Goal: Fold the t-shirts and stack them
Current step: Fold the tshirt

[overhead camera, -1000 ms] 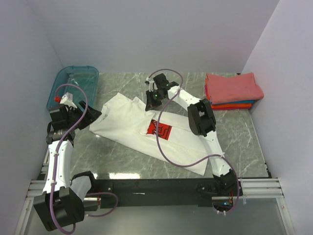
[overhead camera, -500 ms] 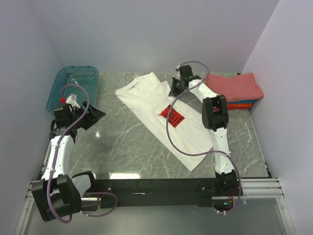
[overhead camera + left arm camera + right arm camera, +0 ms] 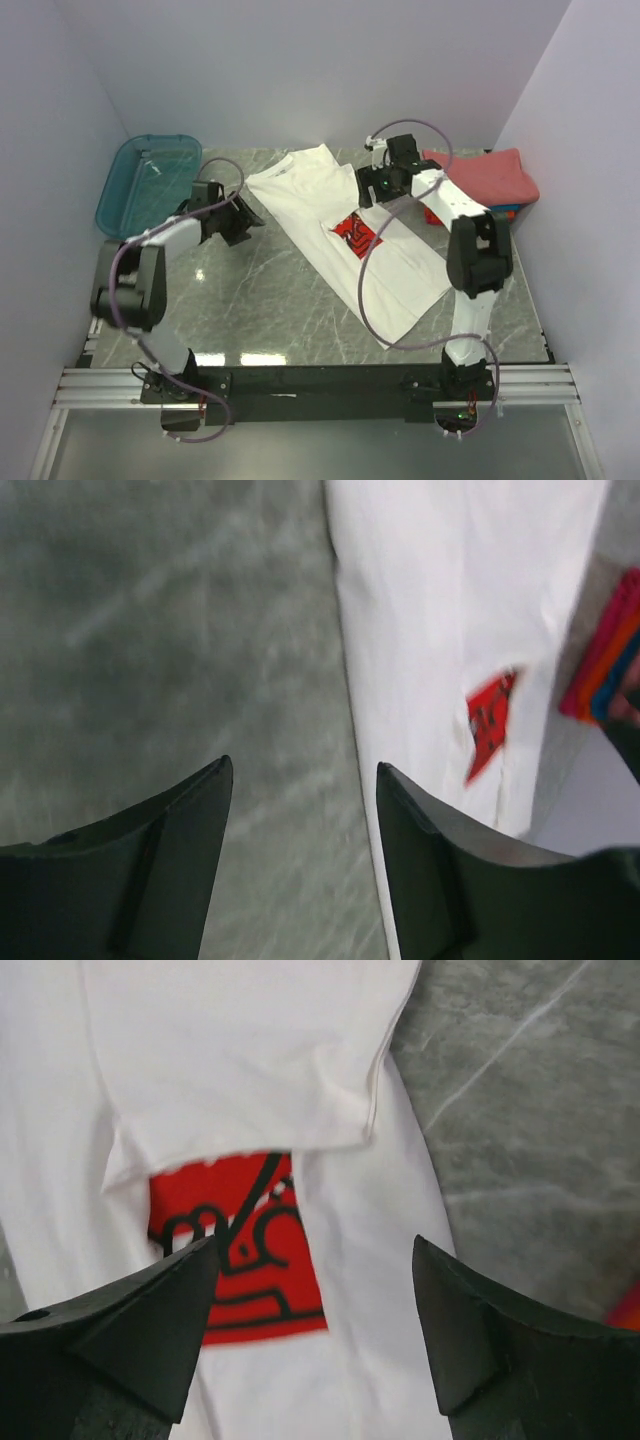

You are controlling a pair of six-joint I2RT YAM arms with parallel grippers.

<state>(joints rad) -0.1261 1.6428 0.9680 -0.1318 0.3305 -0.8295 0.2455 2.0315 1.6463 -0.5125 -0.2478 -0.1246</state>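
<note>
The white t-shirt lies spread diagonally on the marble table, its red square print facing up. One sleeve is folded over the top of the print. My right gripper hovers just above the shirt by the print, open with nothing between its fingers. My left gripper is open over bare table, just left of the shirt's edge, holding nothing. Folded coral-red, orange and blue t-shirts are stacked at the back right.
A teal plastic bin stands at the back left corner. Walls close the table in on the left, back and right. The right arm's purple cable loops over the shirt's lower part.
The right gripper dragged the white shirt toward the back right, then opened and let it go. The left arm swung from the left edge to the shirt's left side.
</note>
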